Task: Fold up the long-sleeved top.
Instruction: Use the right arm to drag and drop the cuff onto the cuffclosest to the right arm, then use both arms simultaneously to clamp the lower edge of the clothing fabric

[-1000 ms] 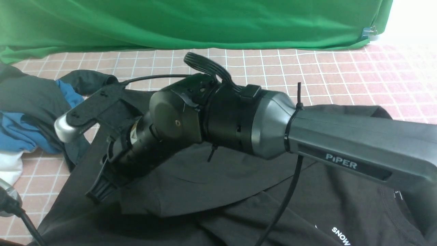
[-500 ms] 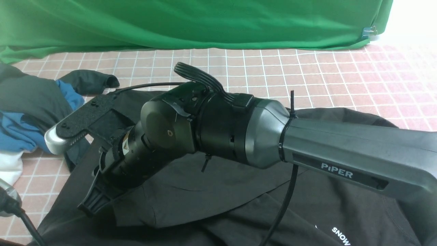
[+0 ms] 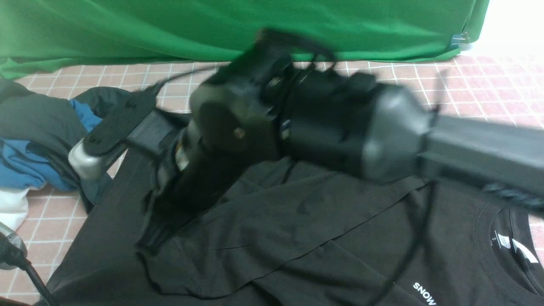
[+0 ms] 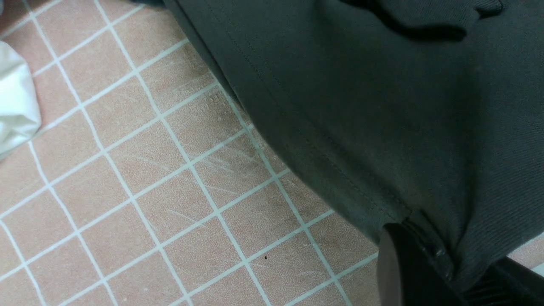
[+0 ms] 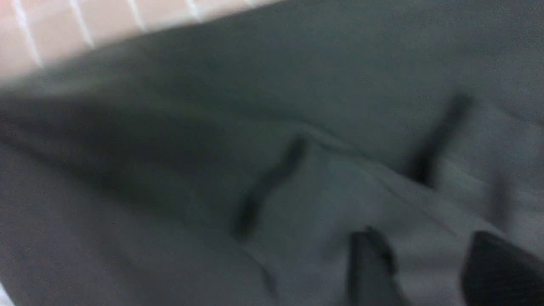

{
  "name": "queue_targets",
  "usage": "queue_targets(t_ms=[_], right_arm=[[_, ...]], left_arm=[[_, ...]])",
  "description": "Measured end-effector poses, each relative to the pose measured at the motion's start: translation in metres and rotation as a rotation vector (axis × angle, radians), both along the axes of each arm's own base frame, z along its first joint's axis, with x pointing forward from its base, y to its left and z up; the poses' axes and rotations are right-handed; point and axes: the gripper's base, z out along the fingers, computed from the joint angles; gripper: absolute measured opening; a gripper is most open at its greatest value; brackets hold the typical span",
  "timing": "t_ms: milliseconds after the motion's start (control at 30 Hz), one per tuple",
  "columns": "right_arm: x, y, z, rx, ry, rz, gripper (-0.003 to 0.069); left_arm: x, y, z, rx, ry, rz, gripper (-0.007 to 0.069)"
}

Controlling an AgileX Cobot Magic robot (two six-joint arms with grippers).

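The right tool (image 5: 425, 238) hangs parted over the blurred long-sleeved top (image 5: 212, 170).

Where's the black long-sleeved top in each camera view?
Front view: long-sleeved top covers the lower middle and right.
Left wrist view: long-sleeved top fills the upper right, hem running diagonally.
Right wrist view: long-sleeved top, blurred, fills nearly everything.
Shared landmark: pink grid tabletop bordering it.

One black top (image 3: 297, 221), one grey garment (image 3: 38, 123), one blue cloth (image 3: 25, 165), one white cloth (image 3: 10, 208), one green backdrop (image 3: 127, 29), and two grippers: left gripper (image 4: 450, 272), right gripper (image 5: 429, 263).
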Motion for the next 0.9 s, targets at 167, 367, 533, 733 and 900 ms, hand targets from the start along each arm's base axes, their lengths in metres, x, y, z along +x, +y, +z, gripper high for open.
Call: queue_targets(t_ms=[167, 367, 533, 733, 900], right_arm=[[0.027, -0.063, 0.021, -0.164, -0.096, -0.197, 0.0152], [0.104, -0.188, 0.004, -0.134, -0.104, -0.625, 0.0141], [0.153, -0.277, -0.038, 0.003, -0.033, -0.875, 0.0122], [0.182, -0.34, -0.103, 0.088, 0.132, -1.015, 0.0108], [0.175, -0.348, -0.135, 0.047, 0.259, -1.042, 0.0108]], left_arm=[[0.0, 0.0, 0.0, 0.0, 0.0, 0.0, 0.005], [0.0, 0.0, 0.0, 0.0, 0.0, 0.0, 0.005], [0.0, 0.0, 0.0, 0.0, -0.003, 0.0, 0.005], [0.002, 0.0, 0.001, 0.002, -0.022, 0.002, 0.005], [0.002, 0.0, 0.001, 0.005, -0.022, 0.002, 0.005]])
